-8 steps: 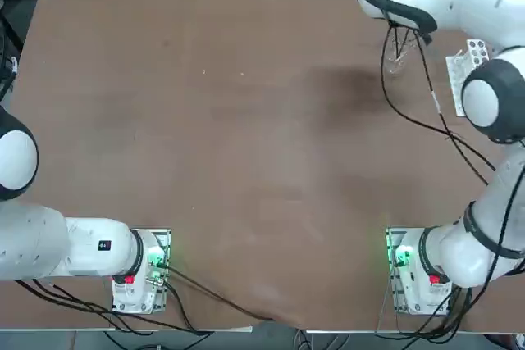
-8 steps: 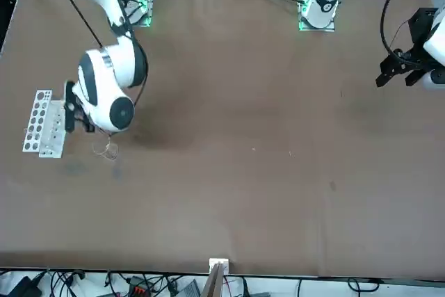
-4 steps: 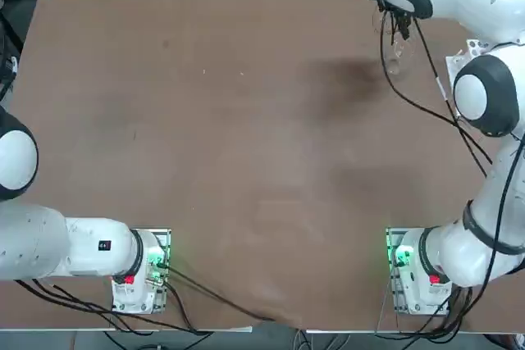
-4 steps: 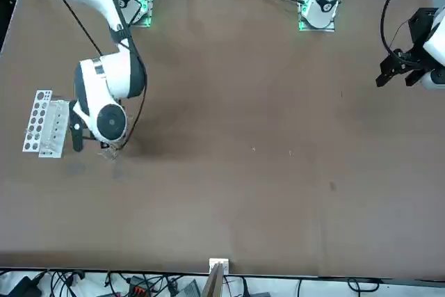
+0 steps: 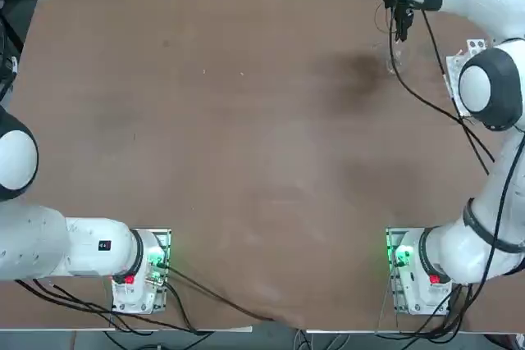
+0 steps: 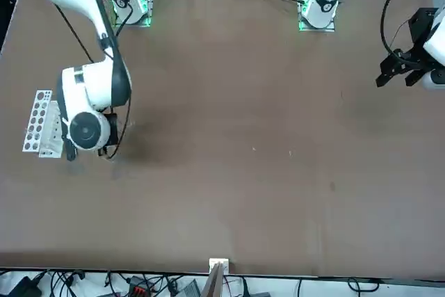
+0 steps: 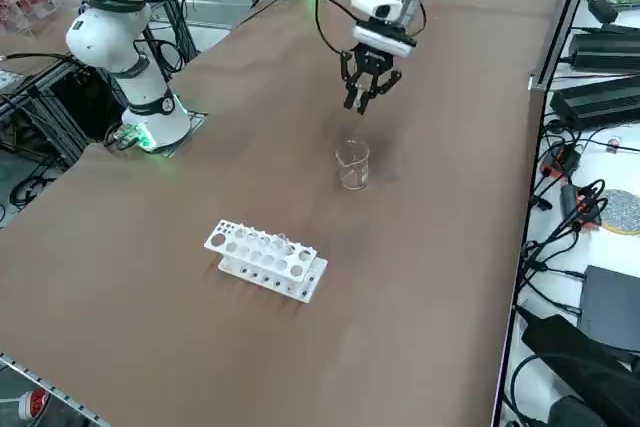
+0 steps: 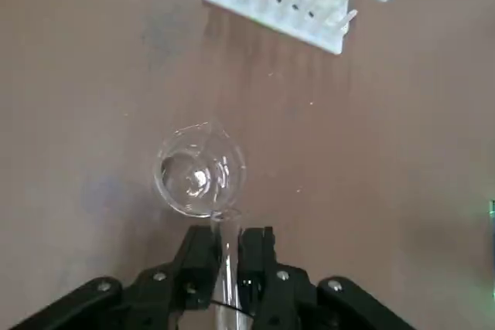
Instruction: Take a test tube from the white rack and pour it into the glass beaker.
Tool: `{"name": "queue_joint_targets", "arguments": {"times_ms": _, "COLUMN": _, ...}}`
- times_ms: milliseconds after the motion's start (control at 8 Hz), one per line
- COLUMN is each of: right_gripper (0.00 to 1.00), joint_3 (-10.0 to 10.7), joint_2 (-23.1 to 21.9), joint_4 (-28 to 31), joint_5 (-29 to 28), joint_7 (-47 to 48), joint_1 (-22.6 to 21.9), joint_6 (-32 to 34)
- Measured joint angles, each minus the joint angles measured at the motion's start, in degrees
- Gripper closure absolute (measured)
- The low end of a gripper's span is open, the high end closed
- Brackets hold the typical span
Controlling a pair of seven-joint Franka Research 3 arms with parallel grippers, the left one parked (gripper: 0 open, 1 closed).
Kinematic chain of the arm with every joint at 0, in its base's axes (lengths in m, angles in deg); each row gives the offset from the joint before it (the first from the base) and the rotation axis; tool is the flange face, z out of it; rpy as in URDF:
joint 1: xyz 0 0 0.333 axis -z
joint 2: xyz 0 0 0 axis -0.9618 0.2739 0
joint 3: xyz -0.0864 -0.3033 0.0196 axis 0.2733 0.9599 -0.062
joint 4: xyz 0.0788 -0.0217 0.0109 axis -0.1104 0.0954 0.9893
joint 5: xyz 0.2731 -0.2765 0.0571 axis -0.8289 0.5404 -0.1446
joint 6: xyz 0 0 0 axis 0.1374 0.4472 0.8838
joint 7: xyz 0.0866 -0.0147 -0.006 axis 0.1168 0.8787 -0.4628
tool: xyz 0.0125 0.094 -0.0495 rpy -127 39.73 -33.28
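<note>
My right gripper is shut on a clear test tube, which runs between the two black fingers. The tube's end is above the rim of the glass beaker. The beaker stands upright on the brown table, and the gripper hangs above it, a little beyond it. From overhead the gripper is on the far side of the beaker. The white rack lies past the beaker toward the table's right edge; my arm's elbow partly covers the rack.
The white rack sits beside my arm's wrist in the front view, which hides the beaker there. Black cables hang from the right arm above the table. Boxes and cables lie past the table's far edge.
The right arm's wrist has swung toward the rack and toward the table's far side, carrying the gripper with the tube to the beaker. Beaker and rack have stayed put.
</note>
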Motion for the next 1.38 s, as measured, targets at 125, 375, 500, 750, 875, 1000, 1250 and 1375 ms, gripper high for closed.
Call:
{"name": "queue_joint_targets", "arguments": {"times_ms": 125, "right_gripper": 0.81, "joint_3": 0.0, "joint_2": 0.2, "joint_4": 1.2, "joint_5": -0.6, "joint_7": -0.1, "joint_1": 0.5, "joint_6": -1.6}}
{"name": "queue_joint_targets", "arguments": {"times_ms": 375, "right_gripper": 0.81, "joint_3": 0.0, "joint_2": 0.6, "joint_4": 3.4, "joint_5": -2.8, "joint_7": -0.3, "joint_1": 1.4, "joint_6": -4.9}}
{"name": "queue_joint_targets", "arguments": {"times_ms": 500, "right_gripper": 0.81, "joint_3": 0.0, "joint_2": 0.6, "joint_4": 4.5, "joint_5": -3.4, "joint_7": -1.0, "joint_1": 2.1, "joint_6": -6.3}}
{"name": "queue_joint_targets", "arguments": {"times_ms": 750, "right_gripper": 0.81, "joint_3": 0.0, "joint_2": 0.6, "joint_4": 5.8, "joint_5": -4.5, "joint_7": -2.0, "joint_1": 3.2, "joint_6": -8.3}}
{"name": "queue_joint_targets", "arguments": {"times_ms": 875, "right_gripper": 0.81, "joint_3": 0.0, "joint_2": 0.5, "joint_4": 5.8, "joint_5": -5.5, "joint_7": -2.6, "joint_1": 3.4, "joint_6": -8.5}}
{"name": "queue_joint_targets", "arguments": {"times_ms": 1000, "right_gripper": 0.81, "joint_3": 0.0, "joint_2": 0.2, "joint_4": 5.8, "joint_5": -7.6, "joint_7": -3.7, "joint_1": 3.6, "joint_6": -8.5}}
{"name": "queue_joint_targets", "arguments": {"times_ms": 1250, "right_gripper": 0.81, "joint_3": 0.0, "joint_2": -1.3, "joint_4": 6.4, "joint_5": -10.0, "joint_7": -5.8, "joint_1": 4.7, "joint_6": -8.5}}
{"name": "queue_joint_targets", "arguments": {"times_ms": 1375, "right_gripper": 0.81, "joint_3": 0.0, "joint_2": -1.8, "joint_4": 6.8, "joint_5": -10.9, "joint_7": -6.8, "joint_1": 5.3, "joint_6": -8.5}}
